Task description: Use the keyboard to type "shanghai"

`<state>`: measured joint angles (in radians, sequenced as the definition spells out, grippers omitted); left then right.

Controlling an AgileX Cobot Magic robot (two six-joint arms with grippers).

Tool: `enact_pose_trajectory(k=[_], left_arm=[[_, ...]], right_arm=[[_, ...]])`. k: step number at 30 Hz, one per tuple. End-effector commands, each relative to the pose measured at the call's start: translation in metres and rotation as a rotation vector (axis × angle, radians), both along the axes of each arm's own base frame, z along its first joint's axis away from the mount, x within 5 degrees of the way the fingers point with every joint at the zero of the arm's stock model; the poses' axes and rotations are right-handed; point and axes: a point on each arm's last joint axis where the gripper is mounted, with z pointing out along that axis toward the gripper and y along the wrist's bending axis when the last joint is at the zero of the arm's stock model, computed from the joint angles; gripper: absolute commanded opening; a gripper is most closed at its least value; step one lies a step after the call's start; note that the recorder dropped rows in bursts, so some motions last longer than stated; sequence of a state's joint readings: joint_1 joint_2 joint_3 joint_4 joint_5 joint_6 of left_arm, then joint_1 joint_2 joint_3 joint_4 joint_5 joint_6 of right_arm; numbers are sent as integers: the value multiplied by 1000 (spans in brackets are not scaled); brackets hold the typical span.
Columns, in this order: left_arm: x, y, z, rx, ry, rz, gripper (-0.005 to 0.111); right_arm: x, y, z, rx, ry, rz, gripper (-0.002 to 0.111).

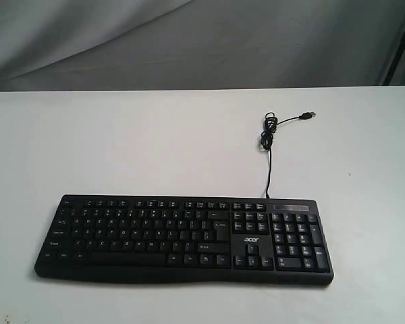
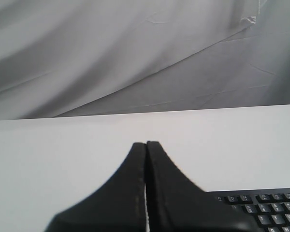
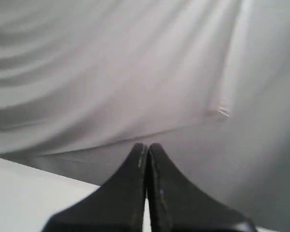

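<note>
The wide black keyboard (image 1: pixel 182 237) with white legends and an "acer" logo lies flat near the front of the white table, number pad to the right. Its thin black cable (image 1: pixel 268 142) runs back to a loose USB plug. Neither arm shows in the exterior view. In the left wrist view my left gripper (image 2: pixel 146 144) is shut, black fingers pressed together with nothing between them, and a corner of the keyboard (image 2: pixel 266 208) shows beside it. In the right wrist view my right gripper (image 3: pixel 147 145) is also shut and empty, facing the backdrop; no keyboard shows there.
The white table (image 1: pixel 121 148) spreads around the keyboard. A grey cloth backdrop (image 1: pixel 189 40) hangs behind the table's far edge. A dark stand leg (image 1: pixel 401 40) shows at the back right corner.
</note>
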<state>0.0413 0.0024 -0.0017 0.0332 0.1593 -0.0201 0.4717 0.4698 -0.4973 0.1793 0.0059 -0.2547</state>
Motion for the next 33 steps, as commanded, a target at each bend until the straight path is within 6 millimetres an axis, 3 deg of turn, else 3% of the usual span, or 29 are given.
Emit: enact_pose_trajectory(k=[1, 6, 12, 21, 33], left_arm=[[0, 0, 0, -4, -6, -7, 0], [0, 0, 0, -4, -6, -7, 0], [0, 0, 0, -4, -6, -7, 0], [0, 0, 0, -4, -6, -7, 0], [0, 0, 0, -4, -6, -7, 0]], right_arm=[[-2, -25, -39, 76, 95, -228, 0], [-14, -42, -83, 110, 132, -409, 0], [-22, -45, -115, 108, 152, -443, 0], [-30, -47, -142, 183, 192, -465, 0], [-38, -48, -164, 25, 386, -511, 0]])
